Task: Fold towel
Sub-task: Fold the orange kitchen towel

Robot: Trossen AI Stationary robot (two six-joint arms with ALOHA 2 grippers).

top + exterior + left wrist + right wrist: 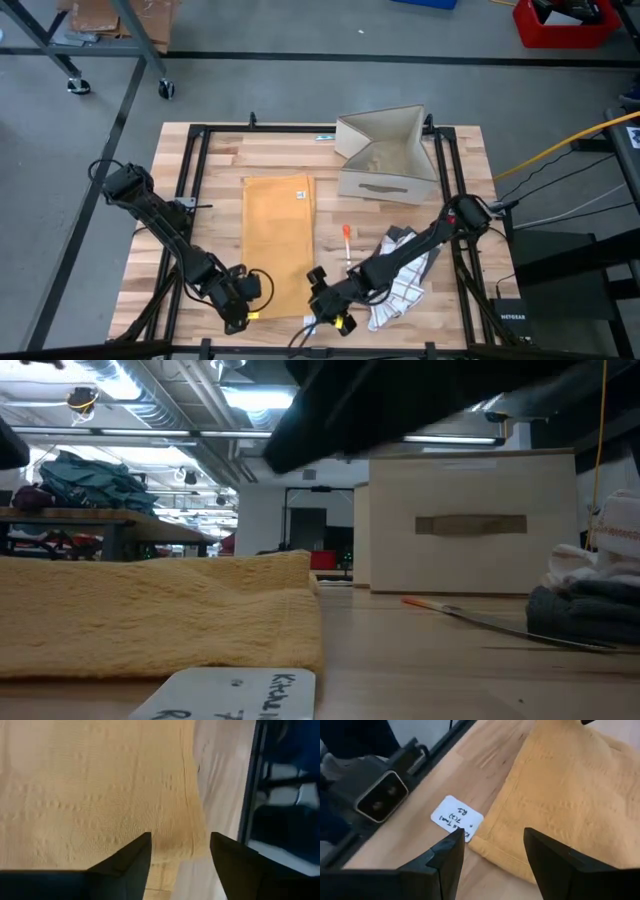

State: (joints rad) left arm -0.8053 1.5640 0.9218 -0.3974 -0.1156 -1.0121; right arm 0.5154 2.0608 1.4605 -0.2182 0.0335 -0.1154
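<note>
Left gripper: jaws apart, nothing between them, poised just over the near left corner of the towel.
Right gripper: jaws apart and empty, over the near right corner of the same towel.
Yellow towel: lies flat as a long strip directly ahead of both grippers, running away from them toward the box; it looks already folded lengthwise, its thick hem showing in the left wrist view.
Paper label: a white handwritten slip on the wood just beside the right gripper, touching or nearly touching the towel's corner.
Step in hand: probably taking the two near corners to carry them to the far edge.
Doing it well: lower both grippers evenly, catch every layer at the hem rather than only the top one, keep the slip out of the right pinch, then lift and travel together so the strip stays square.
Orange-tipped pen: beyond the right gripper, beside the towel, apart from it.
Heap of cloths: grey and striped, under the right arm.
Cardboard box: farthest, open, past the towel's far end.
</note>
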